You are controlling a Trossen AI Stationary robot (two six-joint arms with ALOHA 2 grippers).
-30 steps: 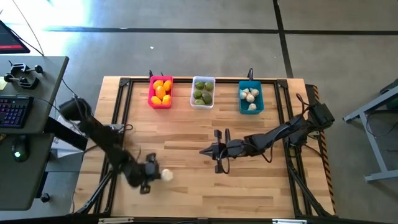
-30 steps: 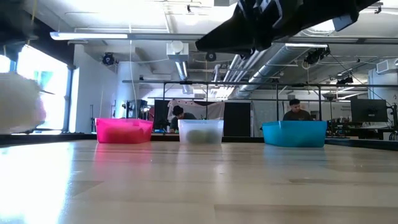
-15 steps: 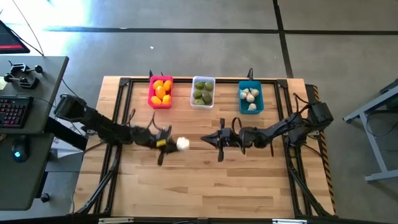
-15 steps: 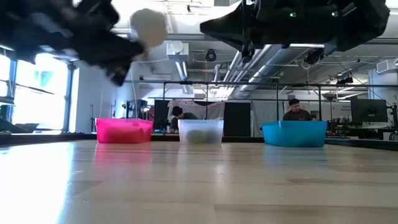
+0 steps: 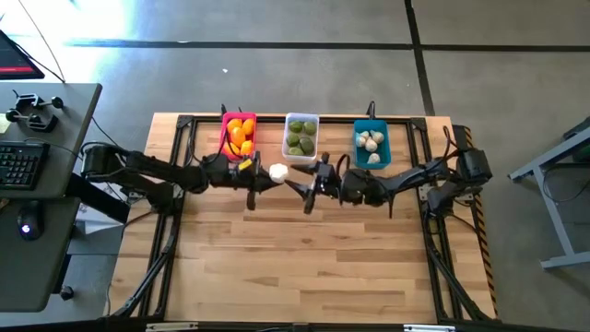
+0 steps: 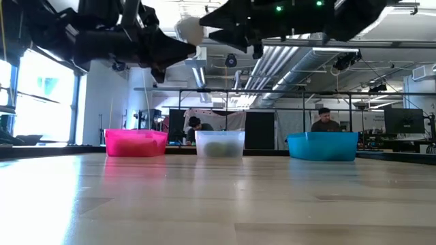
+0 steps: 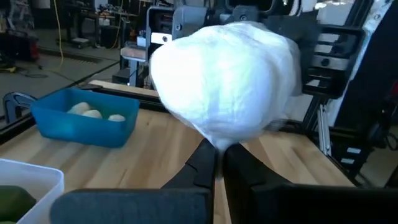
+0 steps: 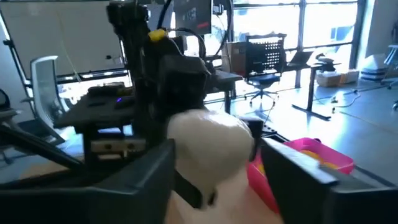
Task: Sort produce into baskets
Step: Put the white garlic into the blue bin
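Mid-air, the garlic (image 5: 277,171) hangs w/ the left gripper (image 5: 265,175) clamped on it, above the table (image 5: 304,267) in front of the white bin (image 5: 300,136). Right gripper (image 5: 297,183) has fingers spread either side of it, not gripping yet. Looks light, knobbly, prob. rigid; best pinched across the fat middle. Contact points hidden; low view cuts off both arms.
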